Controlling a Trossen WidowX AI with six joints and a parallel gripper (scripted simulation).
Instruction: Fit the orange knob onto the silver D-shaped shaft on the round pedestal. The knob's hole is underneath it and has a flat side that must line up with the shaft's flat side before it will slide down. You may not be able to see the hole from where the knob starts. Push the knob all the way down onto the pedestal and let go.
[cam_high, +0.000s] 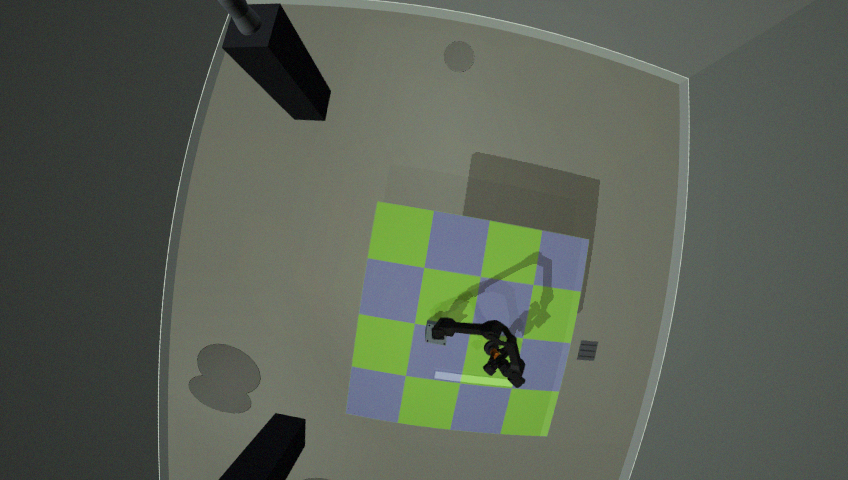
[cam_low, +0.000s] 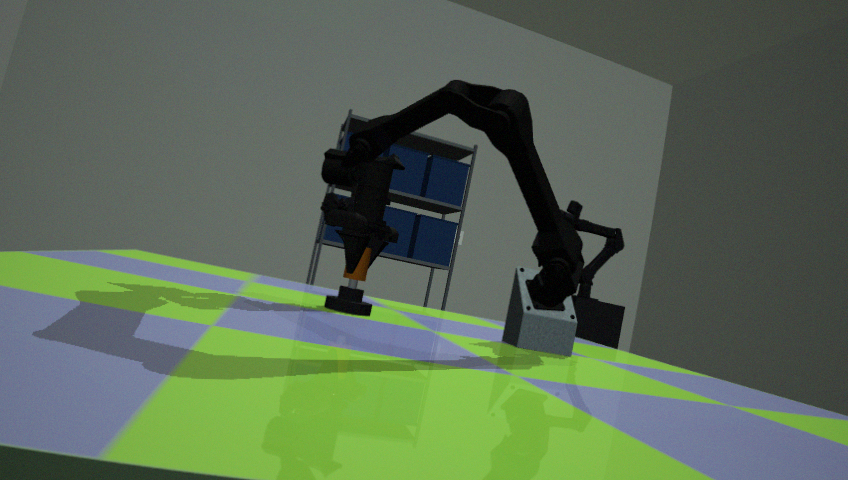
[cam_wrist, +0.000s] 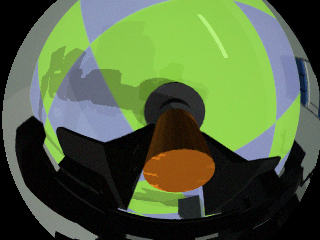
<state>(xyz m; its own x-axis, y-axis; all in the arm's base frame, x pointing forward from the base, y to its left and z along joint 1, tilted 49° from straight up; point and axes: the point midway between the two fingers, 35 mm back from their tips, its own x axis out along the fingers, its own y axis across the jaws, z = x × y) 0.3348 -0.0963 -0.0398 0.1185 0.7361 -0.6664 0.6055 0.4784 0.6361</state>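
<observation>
My gripper (cam_low: 358, 268) (cam_wrist: 176, 132) is shut on the orange knob (cam_low: 355, 274) (cam_wrist: 179, 170), which is upright with its hole side down and out of view. The knob also shows as a small orange patch in the top view (cam_high: 495, 353). The silver shaft (cam_low: 353, 284) shows as a short length between the knob's lower end and the black round pedestal (cam_low: 348, 306) (cam_wrist: 196, 111). The knob is above the pedestal, not down on it. Whether the shaft's tip is inside the hole, and how the flat sides are lined up, cannot be told.
The arm's grey base block (cam_low: 540, 330) (cam_high: 436, 340) stands on the green and violet checkered top (cam_high: 395, 231). A second small dark arm (cam_low: 606, 243) is behind the base. A shelf with blue bins (cam_low: 437, 240) stands in the background.
</observation>
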